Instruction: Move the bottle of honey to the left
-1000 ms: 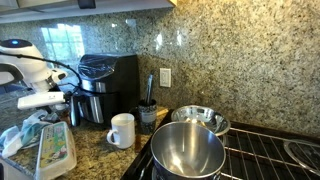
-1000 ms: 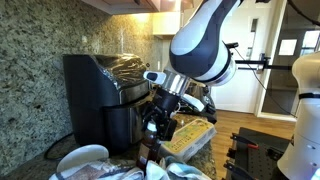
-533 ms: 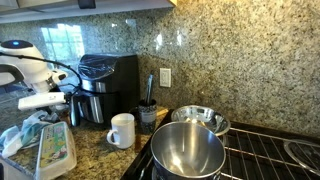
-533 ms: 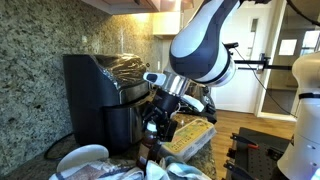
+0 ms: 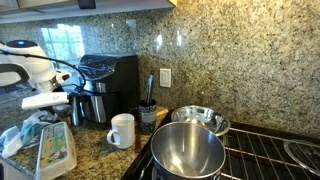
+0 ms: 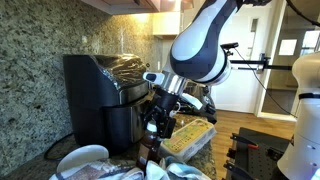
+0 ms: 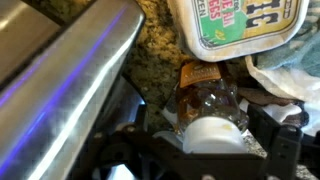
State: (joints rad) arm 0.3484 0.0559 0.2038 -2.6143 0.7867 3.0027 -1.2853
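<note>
In the wrist view a shiny metal wall [image 7: 60, 70] fills the left. Just right of it the honey bottle [image 7: 205, 100] stands on the speckled counter [image 7: 150, 50], its pale cap toward the camera. The hand [image 7: 212, 150] sits over the bottle with one dark finger [image 7: 140, 155] on each side of the cap. The fingers are close to the cap, but they do not press on it. A tub [image 7: 240, 25] with a printed lid lies beyond the bottle, and crumpled cloth [image 7: 285, 75] is to the right.

In an exterior view a clear box [image 5: 55, 150] holding something pale lies at the left edge. The black appliance [image 5: 110, 85] stands behind. A white mug [image 5: 121, 131] follows; its contents are hidden. Then come a dark cup [image 5: 148, 117] with a utensil upright in it, a steel bowl [image 5: 200, 119], and a steel pot [image 5: 188, 150] showing its shiny inside.
</note>
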